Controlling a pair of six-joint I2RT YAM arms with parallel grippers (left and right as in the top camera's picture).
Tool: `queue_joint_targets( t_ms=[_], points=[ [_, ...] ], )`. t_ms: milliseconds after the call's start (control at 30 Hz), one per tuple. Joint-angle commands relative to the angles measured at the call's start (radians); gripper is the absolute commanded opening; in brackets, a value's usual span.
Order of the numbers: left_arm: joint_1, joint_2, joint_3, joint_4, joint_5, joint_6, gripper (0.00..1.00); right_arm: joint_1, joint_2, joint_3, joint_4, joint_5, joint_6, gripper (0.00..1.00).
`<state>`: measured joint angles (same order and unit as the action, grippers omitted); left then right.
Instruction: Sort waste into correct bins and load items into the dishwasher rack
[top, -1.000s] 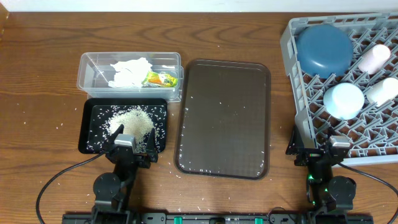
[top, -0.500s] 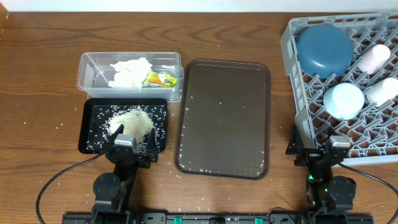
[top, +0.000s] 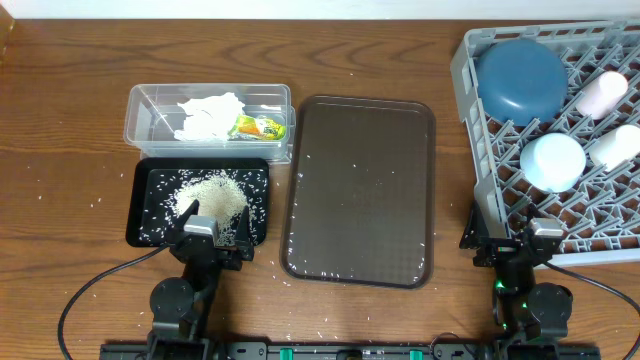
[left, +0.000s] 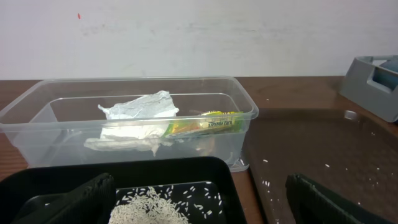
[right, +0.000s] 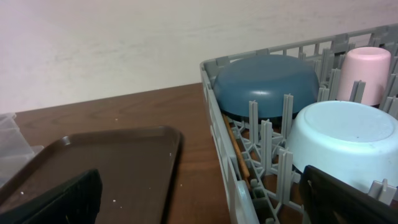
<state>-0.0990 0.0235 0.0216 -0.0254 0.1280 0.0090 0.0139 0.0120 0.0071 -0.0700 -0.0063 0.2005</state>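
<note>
Seemingly sorted. Left pincer, spread wide and empty, sits at the near rim of the black tray-bin; rice heap directly ahead, clear tub with tissue and wrapper beyond. Right pincer, also wide, just beside the near wall of the dishwasher rack, light-blue bowl ahead. Risk: a forward nudge clips the tray-bin, scattering rice; stray grains on the serving tray probably too small to pinch.
</note>
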Motion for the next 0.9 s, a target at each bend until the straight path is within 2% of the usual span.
queue_joint_targets(
  t_ms=[0, 867],
  points=[
    [0.005, 0.000, -0.018, -0.033, 0.014, 0.017, 0.90, 0.013, -0.006, -0.002, -0.004, 0.014, -0.007, 0.99],
    [0.005, 0.000, -0.018, -0.033, 0.014, 0.017, 0.90, 0.013, -0.006, -0.002, -0.004, 0.014, -0.007, 0.98]
  ],
)
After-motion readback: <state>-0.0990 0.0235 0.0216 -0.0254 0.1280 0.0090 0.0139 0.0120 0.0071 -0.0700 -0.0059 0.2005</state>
